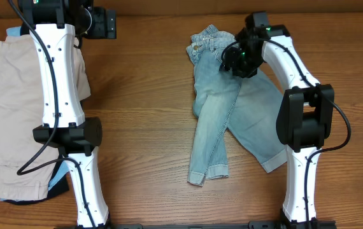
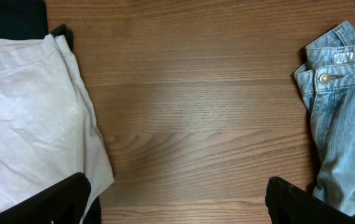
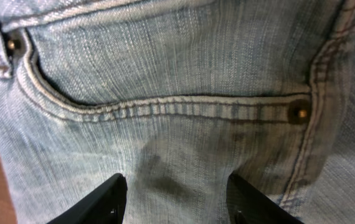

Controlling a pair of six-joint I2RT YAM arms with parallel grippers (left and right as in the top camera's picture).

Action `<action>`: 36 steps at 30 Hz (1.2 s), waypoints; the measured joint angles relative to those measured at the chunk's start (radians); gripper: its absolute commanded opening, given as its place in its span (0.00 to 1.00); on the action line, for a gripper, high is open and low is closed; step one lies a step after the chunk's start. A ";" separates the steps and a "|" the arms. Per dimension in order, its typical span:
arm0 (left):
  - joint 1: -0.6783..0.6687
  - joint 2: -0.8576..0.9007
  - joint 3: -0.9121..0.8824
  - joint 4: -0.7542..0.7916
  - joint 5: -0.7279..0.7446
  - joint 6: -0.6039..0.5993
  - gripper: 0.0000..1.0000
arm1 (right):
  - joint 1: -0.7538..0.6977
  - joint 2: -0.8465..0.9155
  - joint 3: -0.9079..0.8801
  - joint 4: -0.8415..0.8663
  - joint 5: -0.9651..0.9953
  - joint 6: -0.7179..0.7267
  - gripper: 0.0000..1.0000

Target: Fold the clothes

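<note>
The right gripper (image 3: 176, 196) is hovering half-spread, pinching nothing, over the stitched pocket of the faded denim jeans (image 1: 223, 121), which are lying rumpled centre-right. The left gripper (image 2: 177, 193) is gaping wide and empty above the bare grained wooden table (image 1: 143, 108), which is leaving open room beside the beige garment (image 1: 9, 114).

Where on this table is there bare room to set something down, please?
The widest free patch is the bare wood between the beige pile and the denim jeans. A narrower strip lies right of the right arm. The left edge is crowded by that pile, and the jeans, with the right arm over them, fill the centre-right.
</note>
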 measured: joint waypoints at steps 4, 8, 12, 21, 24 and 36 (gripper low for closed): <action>0.000 0.000 0.000 -0.010 0.000 0.000 0.93 | -0.004 0.000 0.000 0.000 0.047 0.028 0.55; 0.000 0.000 0.000 -0.016 0.000 0.001 0.93 | -0.026 0.000 0.000 0.002 0.065 0.041 0.55; 0.000 0.000 0.000 -0.016 0.000 0.004 0.93 | -0.053 0.000 0.000 0.017 0.079 0.043 0.51; 0.000 0.000 0.000 -0.016 0.000 0.005 0.93 | -0.067 0.000 0.000 0.018 0.085 0.035 0.50; 0.000 0.000 0.000 -0.016 0.000 0.019 0.93 | -0.067 0.000 0.000 0.015 0.085 0.035 0.44; 0.000 0.000 0.000 -0.016 0.000 0.023 0.94 | -0.066 0.019 -0.001 0.019 0.082 0.028 0.17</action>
